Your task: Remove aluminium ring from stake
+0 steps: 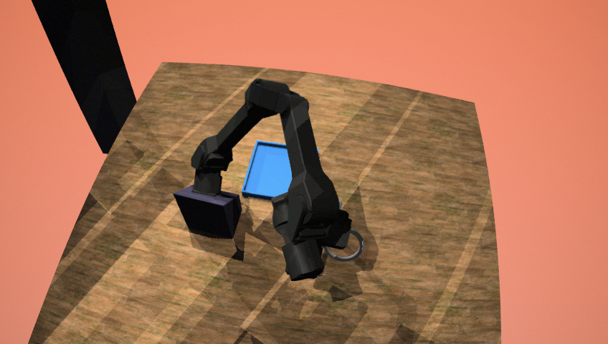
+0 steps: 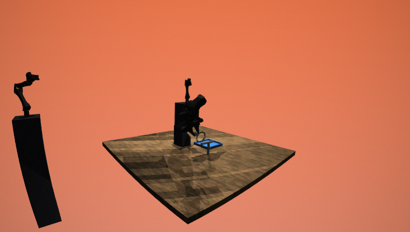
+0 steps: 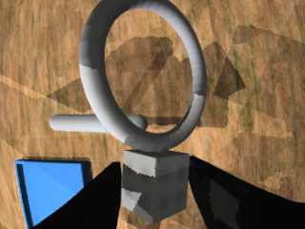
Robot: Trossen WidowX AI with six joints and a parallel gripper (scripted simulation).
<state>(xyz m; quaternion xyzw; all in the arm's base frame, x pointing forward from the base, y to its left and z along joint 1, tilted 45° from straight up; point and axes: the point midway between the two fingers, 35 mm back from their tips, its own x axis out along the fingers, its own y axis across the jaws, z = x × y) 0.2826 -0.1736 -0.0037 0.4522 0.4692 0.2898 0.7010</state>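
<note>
The black parallel jaws of the gripper [image 2: 195, 135] [image 3: 154, 191] were clamped on the grey block-shaped metal tab [image 3: 154, 186]. The round grey aluminium ring [image 1: 362, 246] [image 2: 204, 136] [image 3: 91, 81] was held tilted beyond the fingertips, off the T-shaped grey steel stake [image 2: 208, 149] [image 3: 73, 123]. The shallow blue rectangular tray [image 1: 266, 170] [image 2: 216, 146] [image 3: 52, 183] was seen below the jaws, off to one side.

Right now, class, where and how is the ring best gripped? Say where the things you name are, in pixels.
By its blocky tab [image 3: 154, 186], fingers on opposite side faces, coming from the tab's end, opposite the loop. The tab's flat sides suit parallel jaws, as the gripper [image 3: 154, 166] shows; the ring [image 3: 90, 86] [image 1: 361, 245] [image 2: 204, 136] itself is rounded and would probably roll.
</note>
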